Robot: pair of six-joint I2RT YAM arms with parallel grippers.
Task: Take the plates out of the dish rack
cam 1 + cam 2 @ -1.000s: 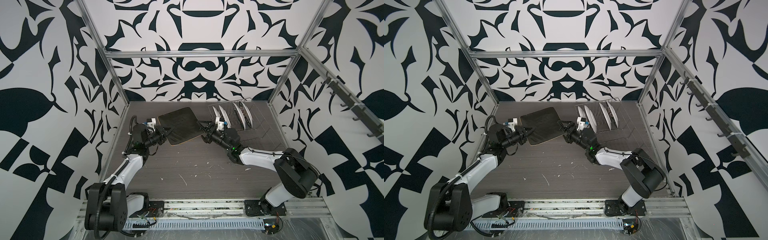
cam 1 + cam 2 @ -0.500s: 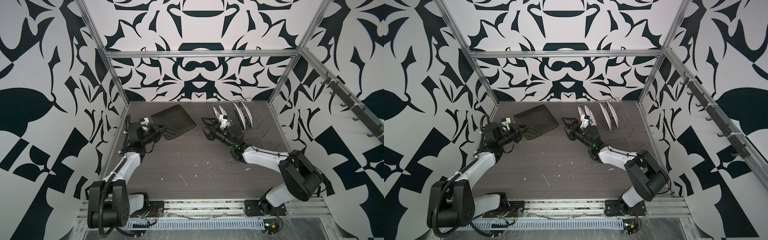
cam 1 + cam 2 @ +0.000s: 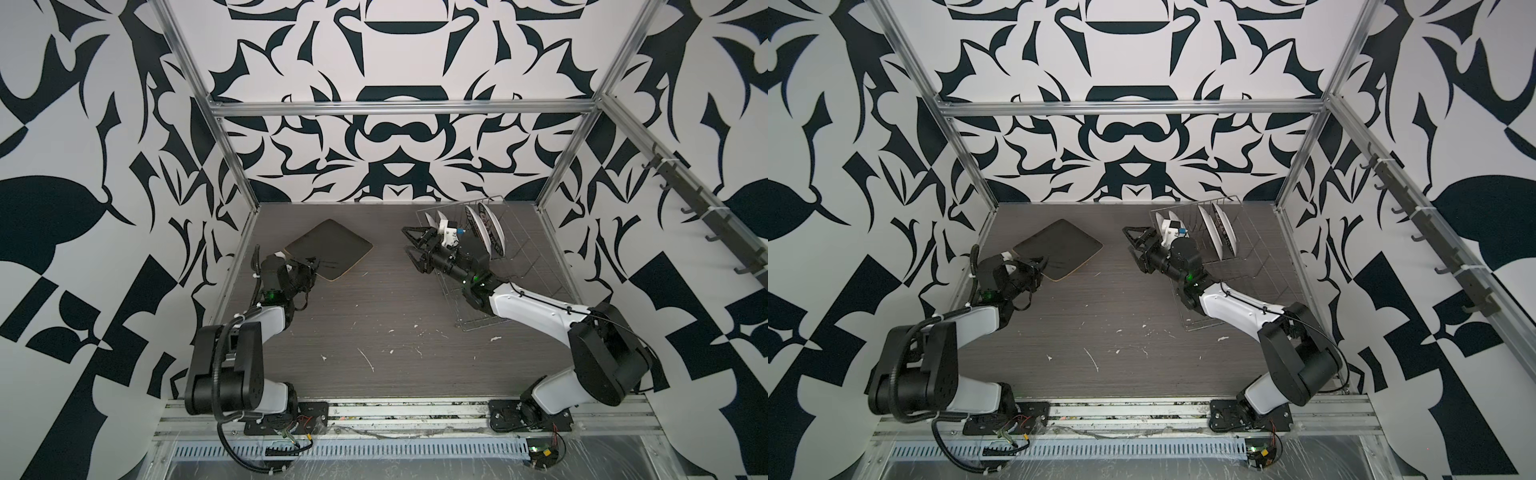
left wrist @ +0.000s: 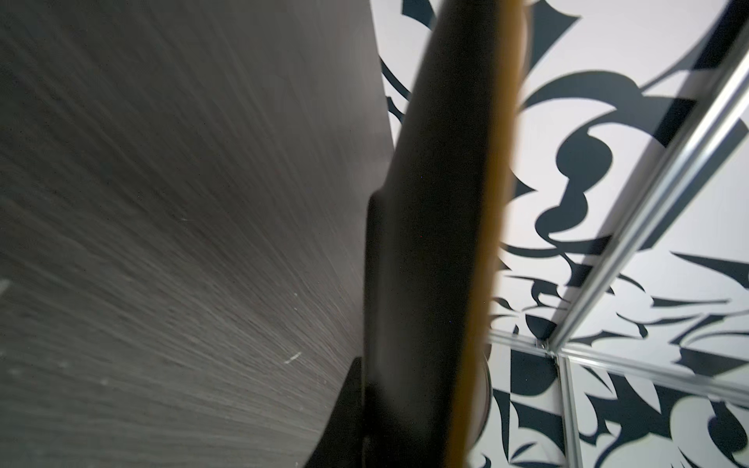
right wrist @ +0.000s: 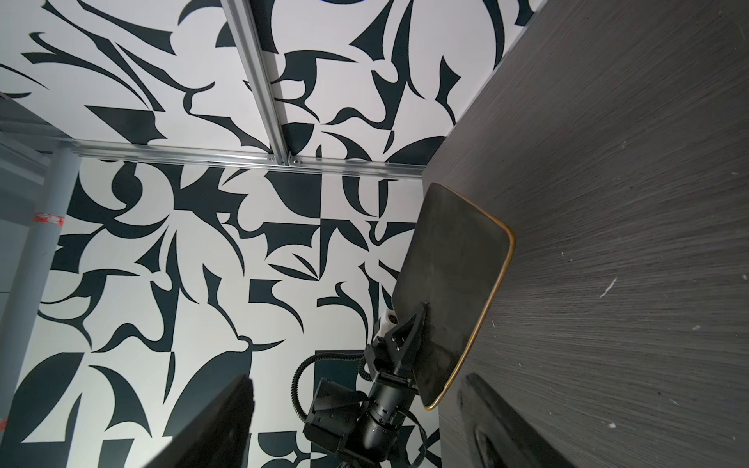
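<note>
**A:** Since the earlier frame we have lowered the dark plate (image 3: 330, 247) toward the left, and the right gripper (image 3: 410, 248) has released it and drawn back.

**B:** Current state?

**A:** The left gripper (image 3: 314, 265) is clamped on the plate's near-left edge. The plate sits tilted, low over the table (image 3: 374, 324) at far left. We cannot confirm that it touches the table. The right gripper's jaws are spread and empty, beside the dish rack (image 3: 524, 259).

**B:** Handling notes?

**A:** We judge the plate rigid, slick and breakable, and an edge pinch lets it swing. We should take the white plates (image 3: 482, 224), upright in the rack, by the top rim.
</note>
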